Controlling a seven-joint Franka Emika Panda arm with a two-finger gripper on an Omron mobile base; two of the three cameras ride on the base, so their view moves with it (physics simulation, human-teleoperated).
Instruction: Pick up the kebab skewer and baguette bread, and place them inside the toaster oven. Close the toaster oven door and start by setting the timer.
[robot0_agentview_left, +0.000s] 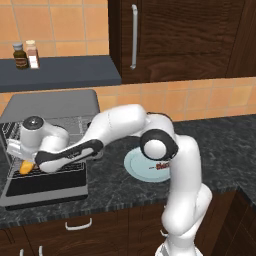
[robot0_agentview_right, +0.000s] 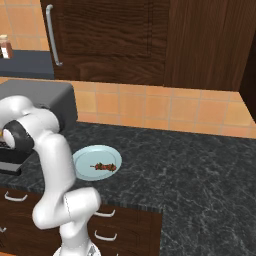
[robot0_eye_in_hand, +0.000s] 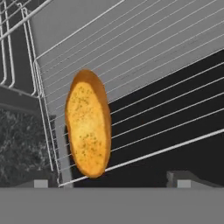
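The baguette bread (robot0_eye_in_hand: 87, 124) lies on the wire rack (robot0_eye_in_hand: 166, 65) near its front left corner, inside the toaster oven (robot0_agentview_left: 50, 102). It also shows as an orange end (robot0_agentview_left: 26, 166) just below my hand. My gripper (robot0_eye_in_hand: 113, 183) is open, its fingertips wide apart just short of the loaf and not touching it. The hand (robot0_agentview_left: 17, 150) hovers at the oven's mouth. The toaster oven door (robot0_agentview_left: 45, 192) hangs open, lying flat in front. The kebab skewer (robot0_agentview_right: 104, 166) rests on a pale-blue plate (robot0_agentview_right: 85, 162) right of the oven, partly hidden by my arm in the left base view.
Dark stone counter (robot0_agentview_right: 190, 170) stretches to the right. Two small bottles (robot0_agentview_left: 26, 55) stand on a dark shelf above the oven. A brown wall cabinet with a metal handle (robot0_agentview_left: 133, 37) hangs behind. Drawers sit under the counter edge.
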